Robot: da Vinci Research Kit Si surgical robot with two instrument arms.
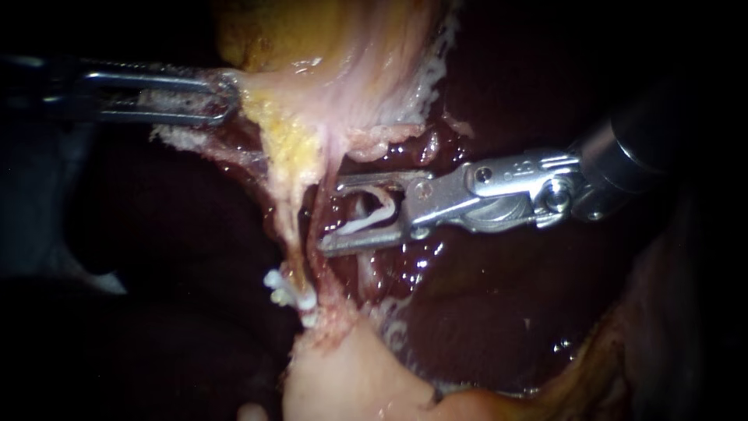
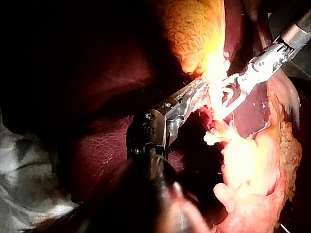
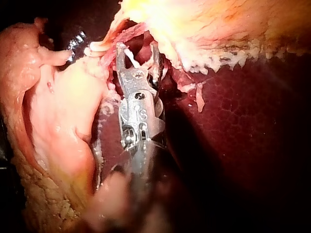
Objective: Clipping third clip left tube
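Endoscope view, not right wrist view, shows left instrument [image 1: 226,97] gripping gallbladder [image 1: 327,47]. Right instrument [image 1: 331,217] — jaws wide — holds a white clip [image 1: 366,220] beside the thin left tube [image 1: 292,234].

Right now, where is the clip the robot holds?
In the endoscope view, the white clip sits near the middle, held in the jaws of the right instrument, right of the tube and above the other clips.

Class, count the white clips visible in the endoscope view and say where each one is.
3. A first clip and second clip sit side by side on the tube, below the right instrument; the third clip is held by that instrument, not yet closed. Others may be hidden.
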